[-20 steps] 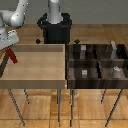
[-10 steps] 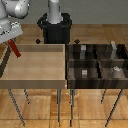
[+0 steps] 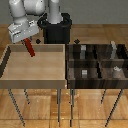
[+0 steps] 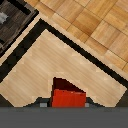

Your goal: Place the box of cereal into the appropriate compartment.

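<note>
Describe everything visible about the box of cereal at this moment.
The box of cereal is a small, thin, plain red box. It hangs tilted from the gripper, which holds its upper end, lifted above the light wooden tray near the tray's far corner on the exterior view's left. Nothing else touches it. No print is legible.

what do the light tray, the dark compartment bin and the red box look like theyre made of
Light tray: pale matte wood, faint grain. Dark compartment bin: dark stained wood, streaky, possibly laminate. Box of cereal, held in the gripper: plain red, flat finish, likely cardboard; render too coarse to confirm.
</note>
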Robot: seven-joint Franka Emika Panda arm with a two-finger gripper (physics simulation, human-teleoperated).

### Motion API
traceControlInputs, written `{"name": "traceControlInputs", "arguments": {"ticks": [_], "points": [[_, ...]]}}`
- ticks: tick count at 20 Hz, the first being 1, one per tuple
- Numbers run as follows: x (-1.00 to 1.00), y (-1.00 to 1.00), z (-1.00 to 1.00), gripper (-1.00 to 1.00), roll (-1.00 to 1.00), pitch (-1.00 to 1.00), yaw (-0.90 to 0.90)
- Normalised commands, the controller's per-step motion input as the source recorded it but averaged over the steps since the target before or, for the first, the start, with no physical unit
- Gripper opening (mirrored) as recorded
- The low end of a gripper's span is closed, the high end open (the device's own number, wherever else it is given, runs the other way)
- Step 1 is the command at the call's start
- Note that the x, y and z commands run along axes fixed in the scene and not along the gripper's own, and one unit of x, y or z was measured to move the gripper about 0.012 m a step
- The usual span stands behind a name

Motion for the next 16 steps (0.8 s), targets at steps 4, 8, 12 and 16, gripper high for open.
{"name": "traceControlInputs", "arguments": {"ticks": [4, 8, 12, 16], "points": [[-1.00, 0.00, 0.00, -1.00, 0.00, 0.00, 0.00], [-1.00, 0.00, 0.00, -1.00, 0.00, 0.00, 0.00], [-1.00, 0.00, 0.00, -1.00, 0.00, 0.00, 0.00], [-0.75, 0.04, 0.00, -1.00, 0.00, 0.00, 0.00]]}}
